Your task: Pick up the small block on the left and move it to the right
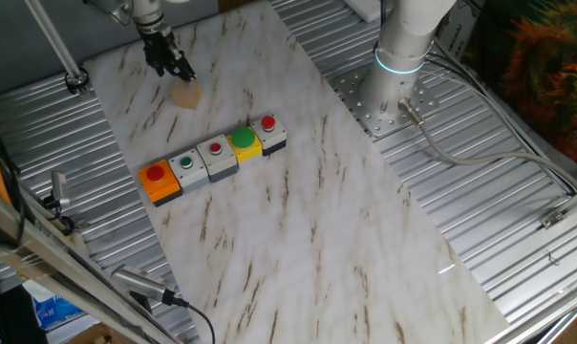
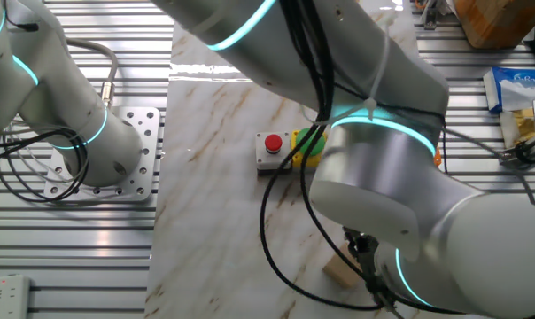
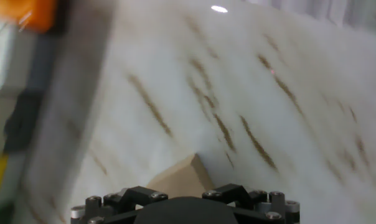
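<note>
One small light tan wooden cube (image 1: 186, 96) lies on the white marble-patterned board (image 1: 298, 220), near its far end in one fixed view, well apart from the row of button boxes. The black two-finger gripper (image 1: 172, 67) hangs just above and beside this small block; its fingertips point down toward the block's upper left edge. Whether they touch the wood, I cannot tell. How wide the fingers stand I also cannot tell, because they look like one dark shape from this side.

In the other fixed view the big grey arm body hides almost all of the hand, but much of the small block (image 2: 343, 272) shows beside the hand. The hand view is blurred; the small block (image 3: 180, 177) sits at the lower edge, partly behind the black gripper mount.

Five button boxes stand touching in a slanted line: an orange box with a red button (image 1: 160, 182), a grey box with a green button (image 1: 188, 168), a grey box with a red button (image 1: 217, 157), a yellow box with a green button (image 1: 245, 142) and a grey box with a red button (image 1: 270, 132).
</note>
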Robot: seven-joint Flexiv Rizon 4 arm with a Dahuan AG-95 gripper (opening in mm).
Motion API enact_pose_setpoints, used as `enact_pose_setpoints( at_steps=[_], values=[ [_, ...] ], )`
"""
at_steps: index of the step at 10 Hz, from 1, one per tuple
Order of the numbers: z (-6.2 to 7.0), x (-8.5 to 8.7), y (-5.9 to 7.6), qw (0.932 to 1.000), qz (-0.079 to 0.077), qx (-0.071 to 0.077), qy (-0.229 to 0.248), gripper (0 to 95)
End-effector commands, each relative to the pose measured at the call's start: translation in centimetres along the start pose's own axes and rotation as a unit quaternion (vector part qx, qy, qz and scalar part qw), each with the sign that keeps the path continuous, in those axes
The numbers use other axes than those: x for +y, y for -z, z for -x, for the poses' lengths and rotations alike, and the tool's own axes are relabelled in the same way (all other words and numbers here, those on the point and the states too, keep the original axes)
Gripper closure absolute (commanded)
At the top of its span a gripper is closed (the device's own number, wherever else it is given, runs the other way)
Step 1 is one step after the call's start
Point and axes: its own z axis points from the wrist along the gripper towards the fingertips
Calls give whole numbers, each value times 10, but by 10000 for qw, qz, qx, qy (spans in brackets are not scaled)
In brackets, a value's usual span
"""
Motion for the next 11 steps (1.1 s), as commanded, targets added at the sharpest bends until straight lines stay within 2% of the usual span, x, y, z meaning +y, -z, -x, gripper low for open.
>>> enact_pose_setpoints(
  at_steps=[1,5,11],
  values=[
    [-3,9,-14,9930,14,-83,1181,0],
    [-3,10,-22,9930,10,-14,1179,0],
    [-4,9,-25,9943,15,36,1065,0]
  ],
)
